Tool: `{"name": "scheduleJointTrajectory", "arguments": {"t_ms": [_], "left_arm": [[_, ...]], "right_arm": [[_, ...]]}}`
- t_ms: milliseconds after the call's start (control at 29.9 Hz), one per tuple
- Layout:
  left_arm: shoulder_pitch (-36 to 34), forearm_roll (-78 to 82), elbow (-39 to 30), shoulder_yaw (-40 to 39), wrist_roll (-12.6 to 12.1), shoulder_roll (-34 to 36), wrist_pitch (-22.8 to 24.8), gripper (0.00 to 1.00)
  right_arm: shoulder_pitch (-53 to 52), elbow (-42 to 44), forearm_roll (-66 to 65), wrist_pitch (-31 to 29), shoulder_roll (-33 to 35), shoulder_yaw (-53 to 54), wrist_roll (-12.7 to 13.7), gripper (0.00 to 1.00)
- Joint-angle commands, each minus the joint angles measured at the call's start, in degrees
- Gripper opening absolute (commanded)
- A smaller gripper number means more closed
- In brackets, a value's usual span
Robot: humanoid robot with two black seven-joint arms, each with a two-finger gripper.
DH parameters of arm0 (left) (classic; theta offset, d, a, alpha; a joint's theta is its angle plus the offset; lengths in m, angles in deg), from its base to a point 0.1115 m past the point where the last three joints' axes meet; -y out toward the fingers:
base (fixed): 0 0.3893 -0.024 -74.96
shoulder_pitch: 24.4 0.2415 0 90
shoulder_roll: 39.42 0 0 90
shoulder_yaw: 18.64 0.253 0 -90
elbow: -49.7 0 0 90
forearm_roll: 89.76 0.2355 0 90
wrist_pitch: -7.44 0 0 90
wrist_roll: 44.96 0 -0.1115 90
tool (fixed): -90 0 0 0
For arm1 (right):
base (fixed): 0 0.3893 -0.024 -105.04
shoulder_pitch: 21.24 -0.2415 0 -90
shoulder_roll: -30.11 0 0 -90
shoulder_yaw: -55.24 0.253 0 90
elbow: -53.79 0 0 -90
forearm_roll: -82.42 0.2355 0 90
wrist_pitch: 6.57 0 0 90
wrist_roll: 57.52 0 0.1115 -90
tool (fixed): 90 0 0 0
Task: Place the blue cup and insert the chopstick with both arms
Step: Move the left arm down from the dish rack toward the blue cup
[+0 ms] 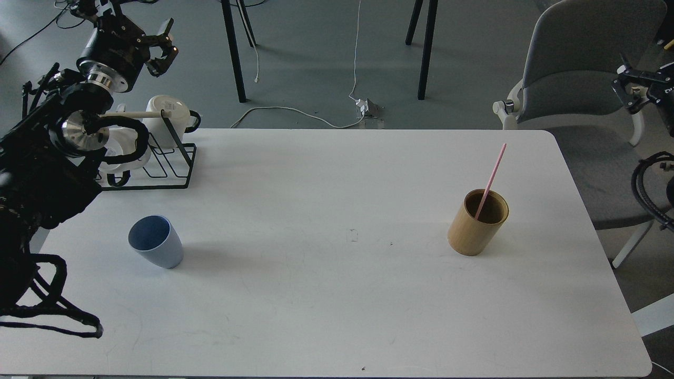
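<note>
On the near left part of the white table [337, 295], seen from the head view, the blue cup [156, 241] stands upright with its open mouth tipped slightly toward the camera, alone on the bare surface. Well to its right, on the right part of the table, the tan cylindrical holder [477, 222] stands upright, and the chopstick [493, 176] rests inside it, leaning toward the far right so that its upper end sticks out well above the rim.

The left gripper [162, 51] is raised at the far left, above and beyond the table's far edge, well apart from the cup, which lies nearer and lower in the view. Its fingers appear spread with nothing between them, though they are dark and seen at an angle, so the gap is only probable. Below it, at the far left corner of the table, the black wire rack [158, 168] holds a white mug [168, 118] beside a pale wooden rod.

The right gripper [632, 89] sits at the far right edge, off the table and in front of the grey chair [579, 63], well apart from the holder and chopstick. It is small and dark; I cannot tell how its fingers stand.
</note>
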Motion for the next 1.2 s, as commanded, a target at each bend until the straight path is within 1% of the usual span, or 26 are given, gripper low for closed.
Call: {"name": "scheduleJointTrajectory", "arguments": {"t_ms": [0, 100, 267, 435, 501, 602, 702, 735, 836, 936, 1103, 1170], "left_arm": [[-0.06, 0.0, 0.01, -0.03, 0.0, 0.43, 0.0, 0.99], [-0.06, -0.17, 0.01, -0.73, -0.09, 0.52, 0.0, 0.99], [0.2, -0.17, 0.01, -4.59, -0.09, 0.78, 0.0, 0.99], [0.2, 0.61, -0.34, -3.72, -1.05, 1.92, 0.0, 0.99], [0.11, 1.05, -1.57, -2.23, -1.14, 3.23, 0.0, 0.99], [0.11, 3.24, -6.83, 1.46, -0.53, 7.79, 0.0, 0.99], [0.29, 8.24, -16.57, 2.87, -0.53, 14.64, 0.0, 0.99], [0.46, 11.48, -20.61, 2.96, -0.53, 17.54, 0.0, 0.99], [1.34, 20.97, -29.59, 2.87, -0.44, 23.61, 0.0, 0.98], [3.45, 30.91, -35.14, 2.96, -0.44, 27.49, 0.0, 0.98], [7.14, 54.45, -41.73, 2.96, -0.53, 33.82, 0.0, 0.98], [9.51, 63.24, -45.85, 3.57, -0.62, 36.28, 0.0, 0.98]], "right_arm": [[0.0, 0.08, -0.08, 0.0, -0.15, -0.08, -0.31, 0.99], [0.0, 0.08, -0.08, 0.0, -0.24, -0.08, -0.48, 0.99], [-0.09, 0.08, -0.08, 0.0, -0.24, -0.16, -0.49, 0.99], [-0.35, 0.08, -0.08, 0.0, -0.15, -0.16, -0.57, 0.99], [-0.26, 0.17, -0.08, 0.0, -0.07, -0.16, -0.57, 0.99], [-0.26, 0.17, -0.08, 0.0, 0.11, -0.16, -0.57, 0.99], [-0.26, 0.17, -0.08, 0.0, 0.11, -0.16, -0.66, 0.99], [-0.26, 0.17, -0.08, 0.0, 0.11, -0.16, -0.66, 0.99], [-0.26, 0.08, -0.08, 0.0, 0.02, -0.16, -0.66, 0.99], [-0.35, 0.08, -0.08, 0.0, 0.02, -0.16, -0.66, 0.99], [-0.35, 0.08, -0.08, 0.0, 0.46, -0.08, -0.66, 0.99], [-0.35, 0.08, -0.08, 0.0, 0.64, -0.16, -0.66, 0.99]]}}
